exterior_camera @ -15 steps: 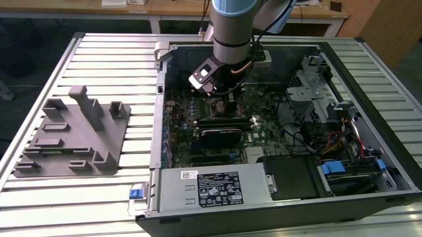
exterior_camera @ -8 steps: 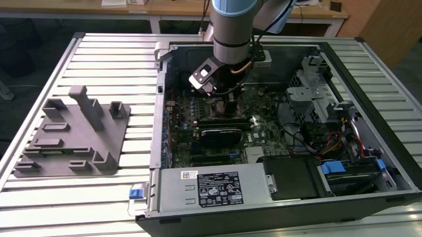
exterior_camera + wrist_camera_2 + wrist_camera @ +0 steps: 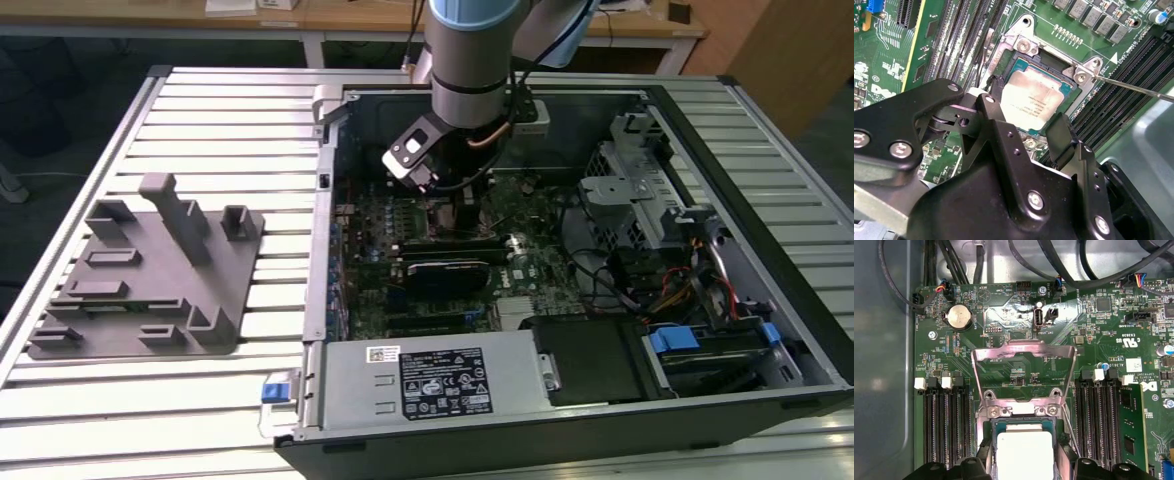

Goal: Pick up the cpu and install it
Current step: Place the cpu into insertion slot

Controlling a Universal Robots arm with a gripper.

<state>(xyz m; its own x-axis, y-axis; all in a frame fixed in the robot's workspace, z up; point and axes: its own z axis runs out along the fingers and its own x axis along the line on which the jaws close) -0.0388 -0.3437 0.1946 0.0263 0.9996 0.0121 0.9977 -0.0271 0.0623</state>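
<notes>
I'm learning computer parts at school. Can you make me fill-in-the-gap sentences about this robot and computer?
1. The cpu lies in its ___ on the green motherboard.
2. The socket's metal lid is not shut but ___.
3. The gripper is nearest to the ___.
4. The grey fixture tray sits ___ the computer case, on the slatted table.
Missing words: socket; open; cpu; outside.

In the exterior view, a slatted metal table (image 3: 200, 110) is seen. A grey plastic fixture tray (image 3: 147, 290) is laid flat on it toward the exterior view's left. An open-sided computer case (image 3: 534, 430) is set just beside the tray, toward the right.
</notes>
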